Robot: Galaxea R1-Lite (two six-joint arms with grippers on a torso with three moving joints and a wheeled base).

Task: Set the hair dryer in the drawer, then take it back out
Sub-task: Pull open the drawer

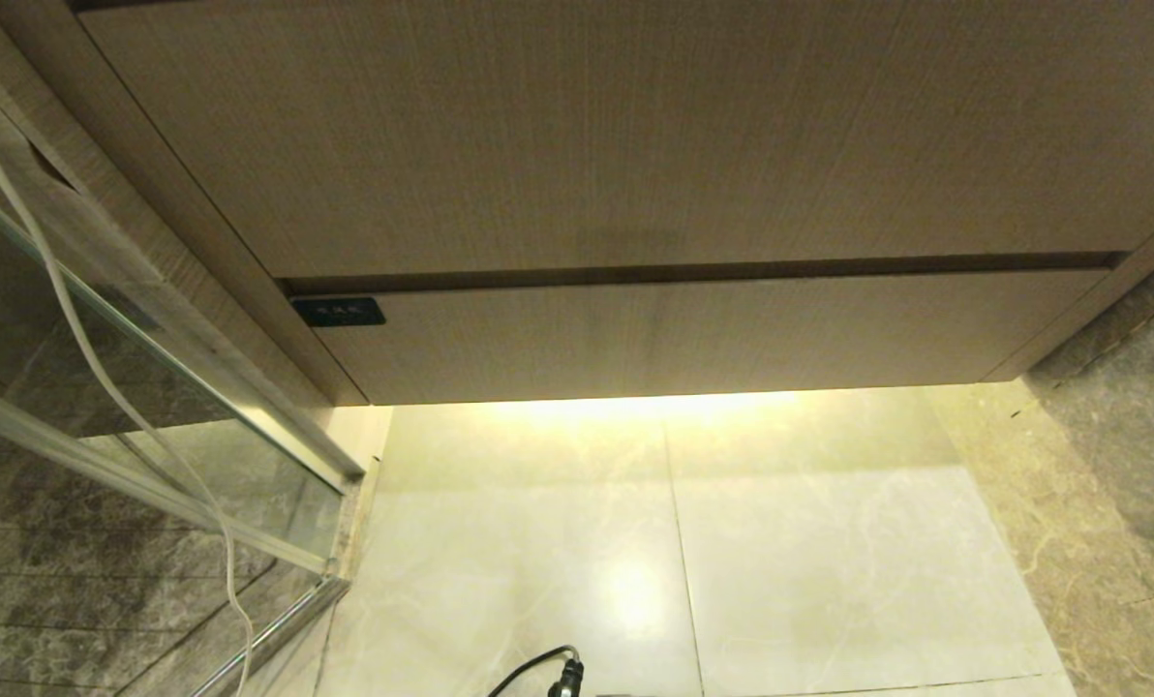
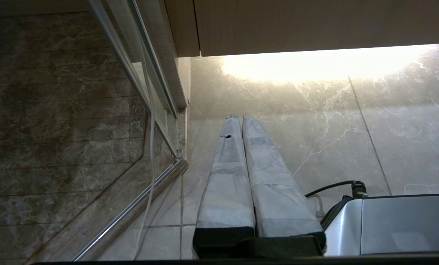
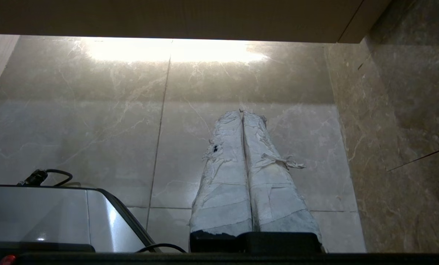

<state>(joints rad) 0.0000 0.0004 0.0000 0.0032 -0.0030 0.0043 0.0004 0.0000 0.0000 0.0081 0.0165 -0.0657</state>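
Drawer: wide, shallow, wood-grain, fully closed beneath a taller wood panel; dark label at its upper left corner. Hair dryer: not seen in any view. Left pincer: fingers pressed together, holding nothing, above the pale floor tiles. Right pincer: likewise closed and empty. White cord hung beside the glass partition.

Closed drawer above floor

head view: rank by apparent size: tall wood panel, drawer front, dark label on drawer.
1. Tall wood panel
2. Drawer front
3. Dark label
The panel looks clearly largest, though it is cut off at the frame edges.
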